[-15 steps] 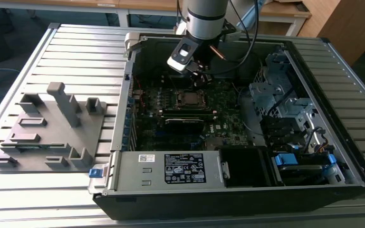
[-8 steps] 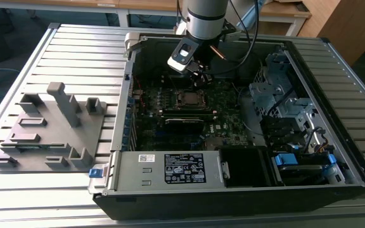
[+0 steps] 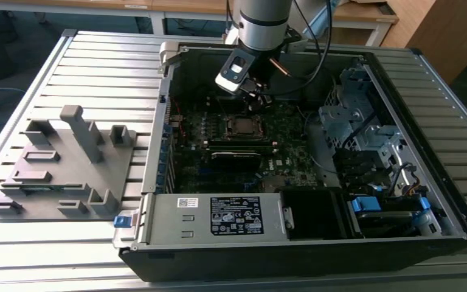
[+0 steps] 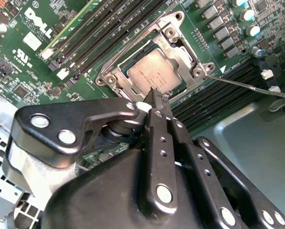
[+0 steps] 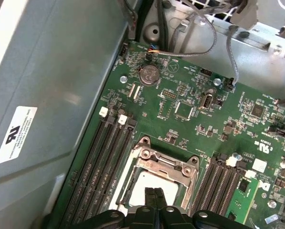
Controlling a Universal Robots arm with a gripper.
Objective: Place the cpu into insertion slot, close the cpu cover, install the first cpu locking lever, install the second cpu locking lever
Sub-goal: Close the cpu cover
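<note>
- Gripper (image 4: pixel 156 97) first: black metal, two-fingered, and we see it pinched shut with nothing between the jaws. Its tips are right down at the edge of the small flat square cpu (image 4: pixel 154 71) with the dull silvery-grey top.
- We've got the cpu seated in the dark square insertion slot (image 4: pixel 107 79) with its silvery metal rim.
- The thin silvery metal cpu cover (image 4: pixel 184 53), a frame plate with a square window, lies flat over the slot, and the chip shows through the window.
- From the slot's corner we follow a thin silvery wire locking lever (image 4: pixel 247 86) reaching out across the long narrow black memory slots (image 4: pixel 214 102). It is not latched.
- All of this sits on the green circuit board (image 5: pixel 195 119).
- Out to the exterior view now, where we see the silvery-grey arm (image 3: pixel 262 24) reaching down into the open black computer case (image 3: pixel 298 264).
- The case lies on a slatted grey metal table (image 3: pixel 95 67).
- At the exterior view's left, beside the case, a grey plastic fixture (image 3: pixel 59 170) with upright posts sits on the table.
</note>
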